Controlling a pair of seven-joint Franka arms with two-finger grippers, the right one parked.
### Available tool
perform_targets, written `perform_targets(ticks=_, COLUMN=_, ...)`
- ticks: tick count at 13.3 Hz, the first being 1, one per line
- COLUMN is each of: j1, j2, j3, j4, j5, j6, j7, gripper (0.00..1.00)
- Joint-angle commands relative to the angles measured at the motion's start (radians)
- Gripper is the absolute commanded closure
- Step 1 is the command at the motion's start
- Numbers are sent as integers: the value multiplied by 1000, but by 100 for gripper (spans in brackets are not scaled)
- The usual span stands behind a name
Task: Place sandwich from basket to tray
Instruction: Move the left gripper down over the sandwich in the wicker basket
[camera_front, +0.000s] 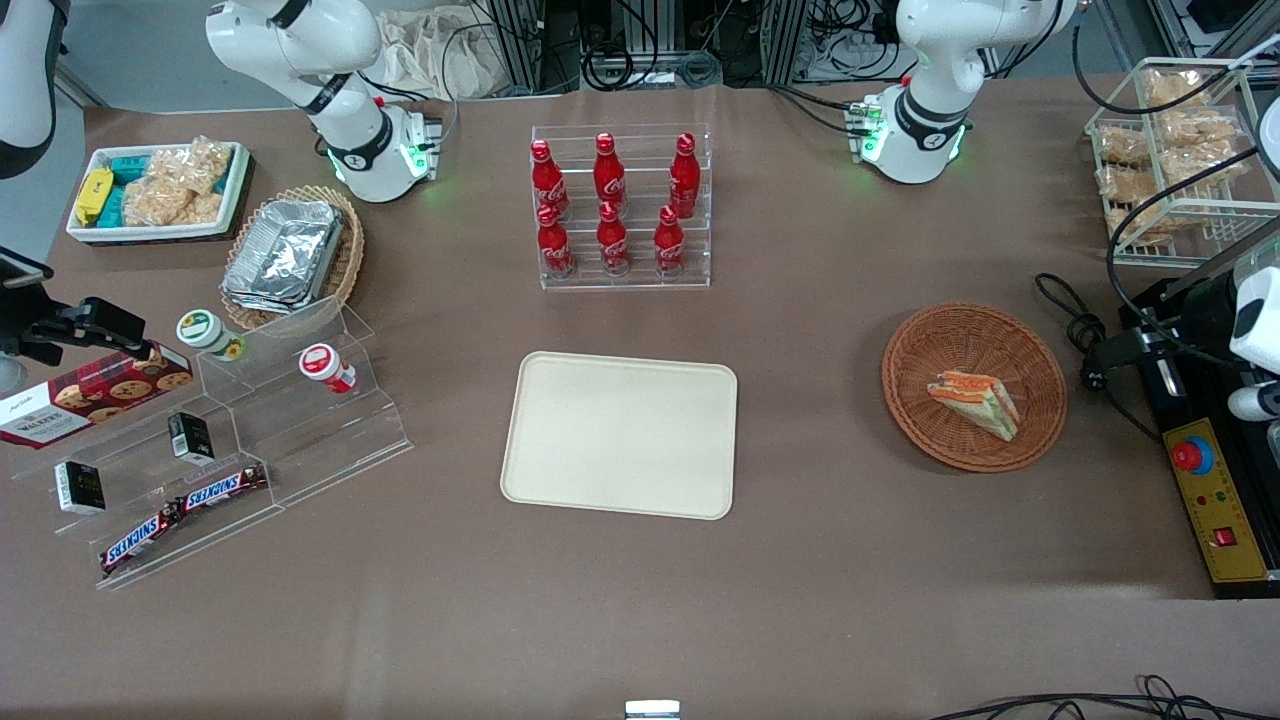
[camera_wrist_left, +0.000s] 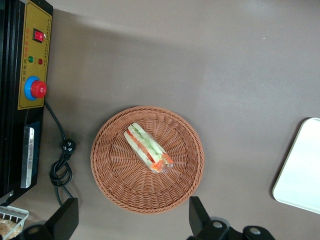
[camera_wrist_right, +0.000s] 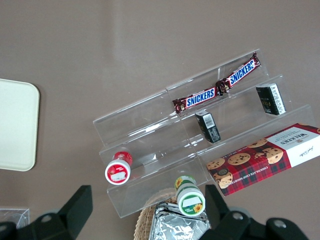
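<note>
Sandwich (camera_front: 975, 402) handling is not yet under way, so starting with the biggest thing: the table (camera_front: 850, 600) is carrying everything under a brown cover. The tray (camera_front: 620, 434) is lying bare near the table's middle, closer to the front-camera edge than the rack of red bottles (camera_front: 622, 208). The basket (camera_front: 973, 387) is sitting well apart from it, toward the working arm's end of the table, beside the yellow control box (camera_front: 1213, 505). Inside the basket the sandwich is resting on its side, slightly off-centre, touching the weave.

The gripper (camera_wrist_left: 132, 222) is hovering high above the basket with its two fingers spread wide and gripping nothing.

Judging from here, the clear wrap is looking slick, so a pinch on the film alone could be slipping off. Soft bread could be getting crushed by a hard squeeze. A finger coming down off-line could be catching the wicker rim and dragging or tipping the light basket.
</note>
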Motion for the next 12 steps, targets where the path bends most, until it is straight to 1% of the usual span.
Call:
perform_targets(ticks=1, j1=4, j2=20, j3=-4, j4=24, j5=-10, j6=-21, j7=-16, gripper=1)
perform_targets(ticks=5, j1=6, j2=60, j3=-1, j4=23, j5=9, j6=-24, j7=-13, gripper=1)
perform_targets(ticks=6, j1=13, j2=64, j3=-1, j4=-2, j5=7, j6=-24, j7=-53, gripper=1)
perform_targets(ticks=7, j1=16, j2=61, j3=-2, j4=-34, j5=7, j6=-4, j7=-155, gripper=1)
perform_targets(ticks=10, j1=6, j2=78, j3=-5, j4=-100, j5=15, j6=83, j7=-555, gripper=1)
perform_targets(ticks=12, j1=6, j2=93, j3=-7, j4=-166, j5=18, j6=167, j7=-735, gripper=1)
